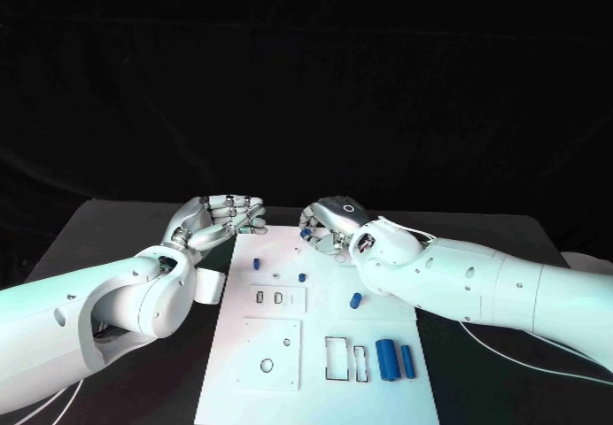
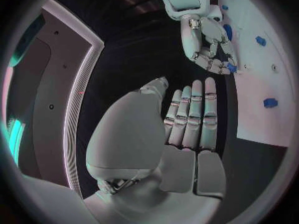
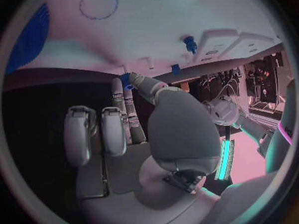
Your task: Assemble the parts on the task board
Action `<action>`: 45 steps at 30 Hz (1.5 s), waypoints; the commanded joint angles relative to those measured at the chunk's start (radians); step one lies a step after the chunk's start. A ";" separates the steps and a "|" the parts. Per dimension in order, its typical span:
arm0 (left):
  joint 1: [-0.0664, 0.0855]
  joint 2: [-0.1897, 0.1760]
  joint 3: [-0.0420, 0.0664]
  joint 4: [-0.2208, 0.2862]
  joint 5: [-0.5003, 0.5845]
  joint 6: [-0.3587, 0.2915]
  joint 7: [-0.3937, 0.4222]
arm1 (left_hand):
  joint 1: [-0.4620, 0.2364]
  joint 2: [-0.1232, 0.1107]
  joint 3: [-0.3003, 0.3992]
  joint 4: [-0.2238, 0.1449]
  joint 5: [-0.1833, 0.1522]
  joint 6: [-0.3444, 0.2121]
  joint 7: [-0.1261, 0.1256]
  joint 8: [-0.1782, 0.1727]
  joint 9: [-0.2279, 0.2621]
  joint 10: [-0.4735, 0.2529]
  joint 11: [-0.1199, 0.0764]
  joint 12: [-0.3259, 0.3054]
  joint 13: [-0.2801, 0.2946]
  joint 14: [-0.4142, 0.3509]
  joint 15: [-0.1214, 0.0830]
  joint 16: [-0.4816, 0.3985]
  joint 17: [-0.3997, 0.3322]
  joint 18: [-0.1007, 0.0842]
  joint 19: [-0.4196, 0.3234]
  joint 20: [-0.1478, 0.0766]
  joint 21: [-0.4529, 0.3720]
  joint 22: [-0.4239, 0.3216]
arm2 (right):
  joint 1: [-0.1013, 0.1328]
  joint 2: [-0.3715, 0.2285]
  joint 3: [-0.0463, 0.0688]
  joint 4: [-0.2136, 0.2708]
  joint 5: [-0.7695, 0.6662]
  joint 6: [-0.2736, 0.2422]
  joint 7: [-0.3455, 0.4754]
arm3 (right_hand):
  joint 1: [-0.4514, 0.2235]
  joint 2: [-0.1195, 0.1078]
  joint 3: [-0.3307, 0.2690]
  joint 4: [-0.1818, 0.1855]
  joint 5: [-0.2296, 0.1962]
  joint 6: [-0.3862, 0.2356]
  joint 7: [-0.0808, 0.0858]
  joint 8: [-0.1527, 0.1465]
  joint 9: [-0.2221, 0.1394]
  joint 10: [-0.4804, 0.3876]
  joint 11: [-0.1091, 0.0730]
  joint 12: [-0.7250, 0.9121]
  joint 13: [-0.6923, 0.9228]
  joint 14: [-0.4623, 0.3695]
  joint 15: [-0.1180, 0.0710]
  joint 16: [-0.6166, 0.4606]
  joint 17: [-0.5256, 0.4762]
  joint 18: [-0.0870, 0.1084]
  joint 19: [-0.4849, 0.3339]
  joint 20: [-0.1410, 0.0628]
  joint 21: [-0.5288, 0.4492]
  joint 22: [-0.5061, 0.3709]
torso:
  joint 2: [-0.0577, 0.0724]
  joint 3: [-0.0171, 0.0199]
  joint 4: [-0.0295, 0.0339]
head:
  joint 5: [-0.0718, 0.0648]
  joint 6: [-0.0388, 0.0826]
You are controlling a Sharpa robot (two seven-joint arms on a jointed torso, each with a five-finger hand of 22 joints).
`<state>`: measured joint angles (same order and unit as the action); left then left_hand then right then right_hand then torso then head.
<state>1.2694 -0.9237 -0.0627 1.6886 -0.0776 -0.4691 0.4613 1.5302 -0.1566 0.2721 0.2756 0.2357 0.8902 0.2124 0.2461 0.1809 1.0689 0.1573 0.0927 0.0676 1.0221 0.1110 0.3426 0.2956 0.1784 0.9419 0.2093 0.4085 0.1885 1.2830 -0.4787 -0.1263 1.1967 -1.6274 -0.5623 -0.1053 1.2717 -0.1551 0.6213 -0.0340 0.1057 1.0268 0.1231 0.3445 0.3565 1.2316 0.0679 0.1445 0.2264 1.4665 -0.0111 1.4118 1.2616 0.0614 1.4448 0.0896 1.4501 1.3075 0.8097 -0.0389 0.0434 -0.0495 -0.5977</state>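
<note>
The white task board (image 1: 306, 394) lies in the middle of the black table. Near its far edge my right hand (image 1: 335, 226) pinches a small blue part (image 1: 306, 235) between thumb and a finger; the pinch is clear in the right wrist view (image 3: 126, 79), just off the board's edge (image 3: 162, 25). My left hand (image 1: 220, 217) hovers by the board's far left corner, fingers straight and side by side (image 2: 193, 117), holding nothing. From that wrist I see the right hand (image 2: 209, 42) with the blue part (image 2: 231, 67). Two small blue parts (image 1: 257, 263) (image 1: 303, 277) stand on the board.
Another blue part (image 1: 356, 300) sits mid-board, and two long blue pieces (image 1: 386, 359) (image 1: 407, 360) lie near the right edge beside rectangular slots (image 1: 336, 359). A round hole (image 1: 266, 364) marks the left plate. A white part of my left wrist sits off the board's left edge.
</note>
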 commanded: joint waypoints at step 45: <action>0.009 -0.001 0.001 -0.006 0.015 0.018 -0.002 | 0.006 -0.008 0.014 -0.001 -0.004 -0.004 0.011 -0.006 0.000 -0.001 0.009 -0.011 -0.001 -0.013 0.004 -0.004 0.005 0.000 -0.005 0.002 0.011 0.004 | -0.006 -0.054 0.002 0.048 0.030 0.001 -0.004 | -0.036 -0.058 -0.108 0.062 0.051 -0.212 0.051 -0.135 0.041 -0.175 0.041 -0.017 -0.034 0.020 0.036 -0.052 -0.107 0.017 -0.092 0.041 -0.108 -0.070 | 0.001 0.0020 -0.0075 | 0.005 0.006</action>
<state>1.2763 -0.9253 -0.0627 1.6816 -0.0705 -0.4671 0.4563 1.5342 -0.1606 0.2803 0.2730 0.2357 0.8866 0.2160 0.2461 0.1807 1.0689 0.1573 0.0878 0.0676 1.0185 0.1146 0.3426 0.2998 0.1784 0.9419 0.2093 0.4157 0.1918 1.2757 -0.5170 -0.1253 1.2262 -1.6047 -0.5471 -0.1065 1.2250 -0.2100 0.5174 0.0250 0.1508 0.8081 0.1749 0.2052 0.3957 1.0491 0.1081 0.1232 0.1904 1.4664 0.0215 1.3557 1.1499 0.0780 1.3478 0.1306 1.3374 1.2307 0.8140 -0.0383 0.0405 -0.0454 -0.5934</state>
